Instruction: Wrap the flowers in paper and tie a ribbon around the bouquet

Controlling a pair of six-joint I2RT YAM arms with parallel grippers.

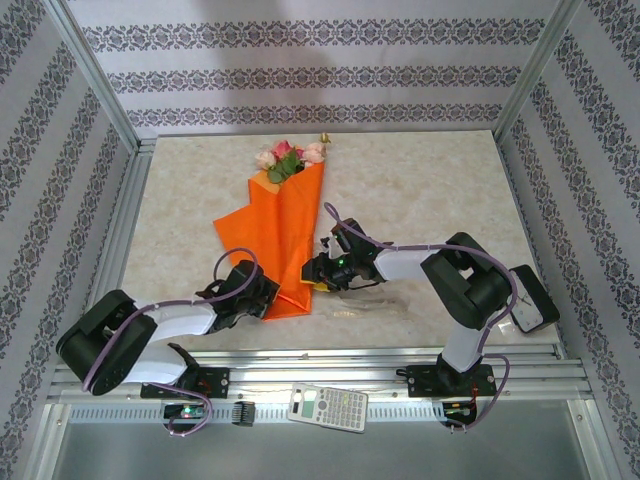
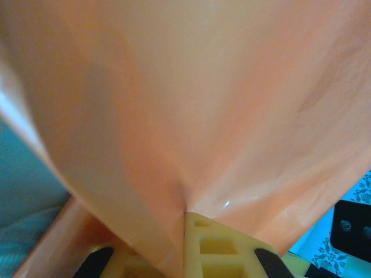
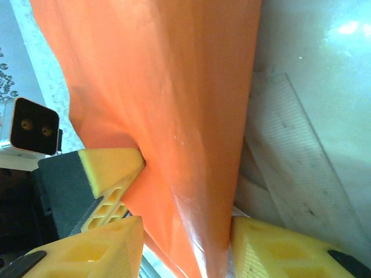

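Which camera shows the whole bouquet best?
Top external: the whole bouquet, roses at its far end. The left wrist view gives blurred paper up close; the right wrist view, a stretch between yellow fingers.

White walls (image 1: 320, 60) carry horizontal bands of dark floral pattern. Aluminium posts (image 1: 95, 75) frame a pale, marbled, evenly lit surface (image 1: 440, 190).

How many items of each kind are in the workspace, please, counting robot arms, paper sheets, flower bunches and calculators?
robot arms: 2, the left arm and the right arm
orange paper sheet: 1
bunch of roses: 1
calculator: 1
total: 5
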